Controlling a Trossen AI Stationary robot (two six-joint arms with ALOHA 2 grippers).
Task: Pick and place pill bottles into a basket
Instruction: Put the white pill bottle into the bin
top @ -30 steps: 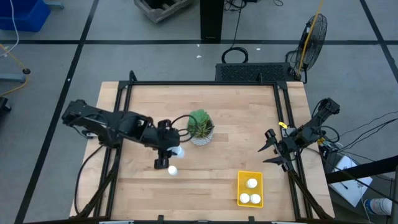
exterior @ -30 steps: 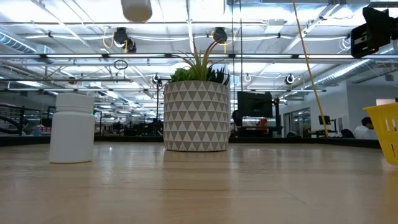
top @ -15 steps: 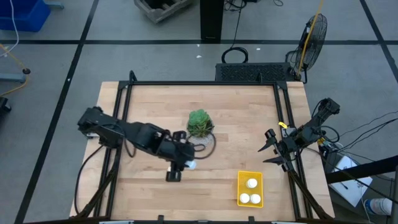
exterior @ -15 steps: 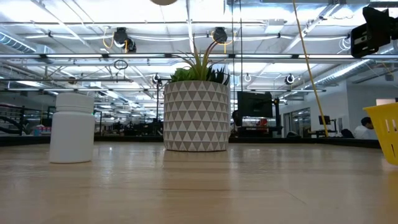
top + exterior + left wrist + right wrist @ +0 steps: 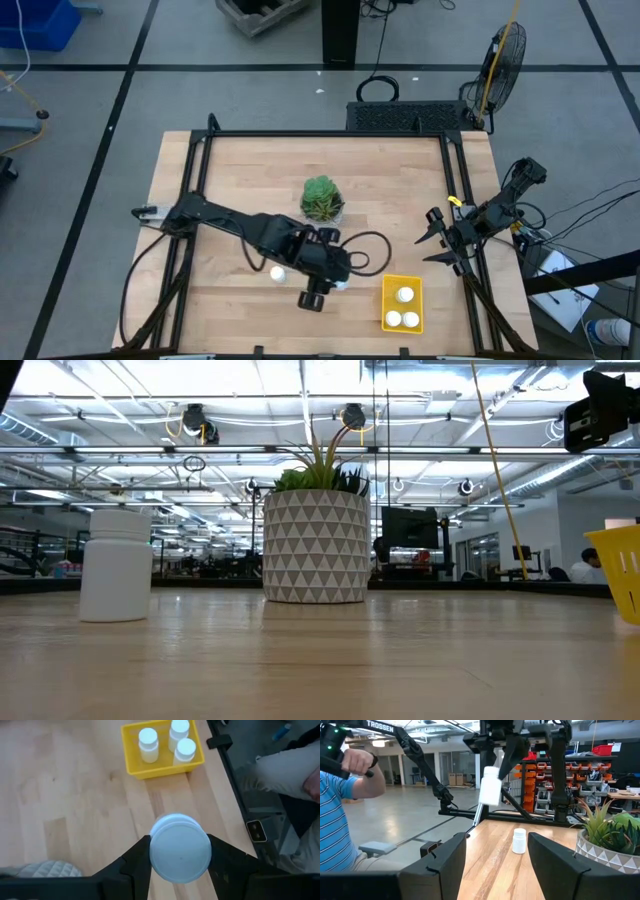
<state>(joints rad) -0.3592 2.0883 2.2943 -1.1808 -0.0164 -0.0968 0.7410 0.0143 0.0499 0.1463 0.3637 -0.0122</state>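
Left fingers [image 5: 131, 862]: your left gripper [image 5: 180, 857] is clamped on one small white cylindrical pill bottle with a white cap [image 5: 180, 848], a dark finger pressed to each side of it; you see its cap end-on.
Held bottle, place: it hangs above the bare wooden table [image 5: 240, 170], between the plant and the basket, near the basket's left side [image 5: 340, 283].
Right fingers [image 5: 440, 862]: your right gripper [image 5: 497, 865] holds nothing, its jaws standing partly apart; it waits at the table's right edge [image 5: 440, 240].
Bottle count: five white bottles in all: one held, one standing alone, three in the basket.
Loose bottle: the lone bottle [image 5: 277, 272] stands upright on the wood beside the left arm, well apart from the basket; in the low view it stands left of the plant pot [image 5: 116, 565].
Basket: one small bright yellow rectangular shallow bin [image 5: 386, 300], near the table's front edge toward the right.
Basket contents: three bottles [image 5: 148, 744] stand upright inside it, caps up, close together.
Plant: one green plant in a white pot with a triangle pattern [image 5: 315, 545], near the table's middle.
Person: a person in a blue striped shirt [image 5: 335, 815] sits at the table's front side.
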